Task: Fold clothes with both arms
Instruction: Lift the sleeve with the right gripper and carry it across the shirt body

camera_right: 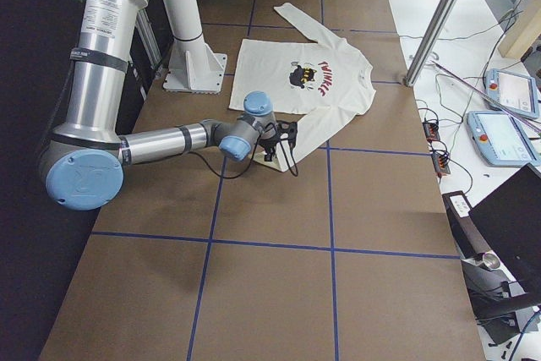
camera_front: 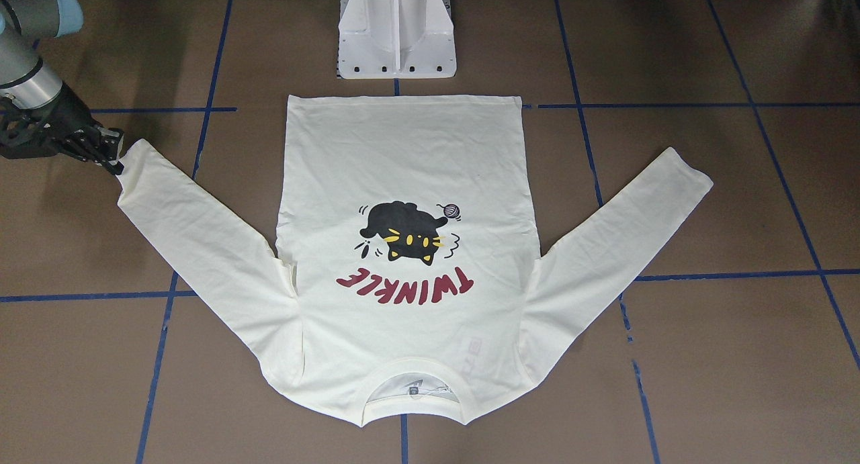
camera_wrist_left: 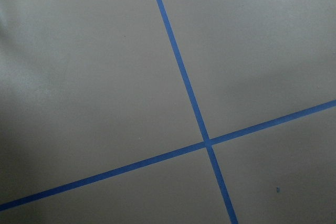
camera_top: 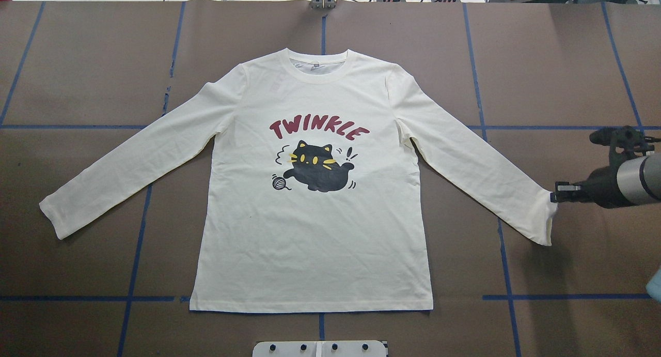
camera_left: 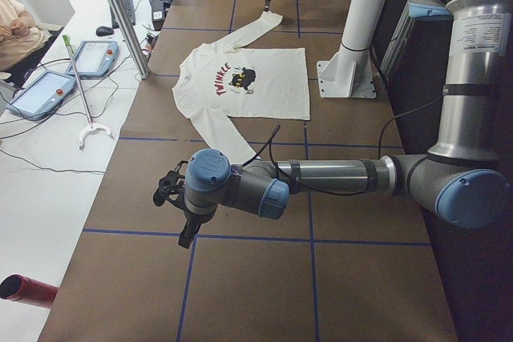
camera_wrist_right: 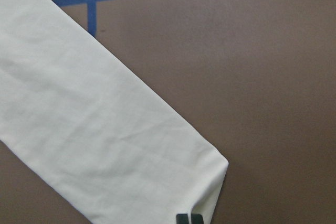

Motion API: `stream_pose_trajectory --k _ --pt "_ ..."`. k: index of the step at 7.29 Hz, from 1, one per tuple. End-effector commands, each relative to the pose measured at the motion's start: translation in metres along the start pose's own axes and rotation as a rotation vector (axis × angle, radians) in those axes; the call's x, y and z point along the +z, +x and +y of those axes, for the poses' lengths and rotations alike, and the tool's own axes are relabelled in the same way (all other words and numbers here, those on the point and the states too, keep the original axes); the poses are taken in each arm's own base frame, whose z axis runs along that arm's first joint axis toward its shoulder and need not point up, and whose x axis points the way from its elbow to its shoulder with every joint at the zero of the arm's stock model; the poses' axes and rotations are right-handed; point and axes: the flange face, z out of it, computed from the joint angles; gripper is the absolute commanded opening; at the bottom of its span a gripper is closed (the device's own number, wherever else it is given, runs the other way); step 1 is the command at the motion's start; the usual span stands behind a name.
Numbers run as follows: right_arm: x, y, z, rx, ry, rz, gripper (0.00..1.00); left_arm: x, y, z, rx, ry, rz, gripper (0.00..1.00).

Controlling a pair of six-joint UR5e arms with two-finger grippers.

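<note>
The clothes are a single cream long-sleeved T-shirt [camera_top: 315, 228] lying flat, print side up, with both sleeves spread out; the black cat and red "TWINKLE" [camera_front: 403, 249] show. My right gripper [camera_top: 556, 197] is at the cuff of the sleeve [camera_wrist_right: 121, 145] on the overhead view's right. Its fingertips [camera_wrist_right: 182, 219] are pressed together on the cuff's edge, and that corner is slightly raised. My left gripper [camera_left: 183, 228] hangs over bare table, well away from the other sleeve [camera_top: 124, 171]. It shows only in the left side view, so I cannot tell whether it is open or shut. The left wrist view holds table and tape, with part of a red object and white floor at its top left.
The white pedestal base [camera_front: 396, 34] stands just beyond the shirt's hem. Blue tape lines [camera_wrist_left: 205, 141] grid the brown table. Off the table's far side are two teach pendants [camera_left: 48, 90], a metal post [camera_left: 120, 14], a red cylinder [camera_left: 28, 290] and a seated person [camera_left: 16, 30].
</note>
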Motion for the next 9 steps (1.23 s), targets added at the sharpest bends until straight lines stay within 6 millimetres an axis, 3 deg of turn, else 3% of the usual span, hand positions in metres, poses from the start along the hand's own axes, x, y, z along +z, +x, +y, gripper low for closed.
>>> stream_pose_trajectory --k 1,3,5,6,7,8,9 --pt "-0.039 -0.118 -0.076 0.059 0.025 0.037 0.0 0.001 -0.001 0.001 -0.005 -0.003 0.0 1.0" --pt "-0.094 -0.259 -0.132 0.072 0.066 0.09 0.0 0.002 -0.002 0.002 -0.01 -0.006 0.001 1.0" --pt "-0.131 -0.352 -0.163 -0.059 0.169 0.039 0.0 0.004 -0.003 0.003 -0.013 -0.009 0.001 1.0" --pt "-0.146 -0.412 -0.183 -0.094 0.21 0.028 0.0 0.004 -0.004 0.004 -0.016 -0.013 0.002 1.0" --pt "-0.148 -0.489 -0.194 -0.122 0.236 0.041 0.0 0.005 -0.004 0.005 -0.018 -0.015 0.002 1.0" --pt "-0.13 -0.561 -0.185 -0.167 0.262 0.094 0.0 0.005 -0.005 0.006 -0.023 -0.018 0.003 1.0" --pt "-0.097 -0.609 -0.165 -0.222 0.297 0.093 0.0 0.006 -0.006 0.01 -0.03 -0.022 0.003 1.0"
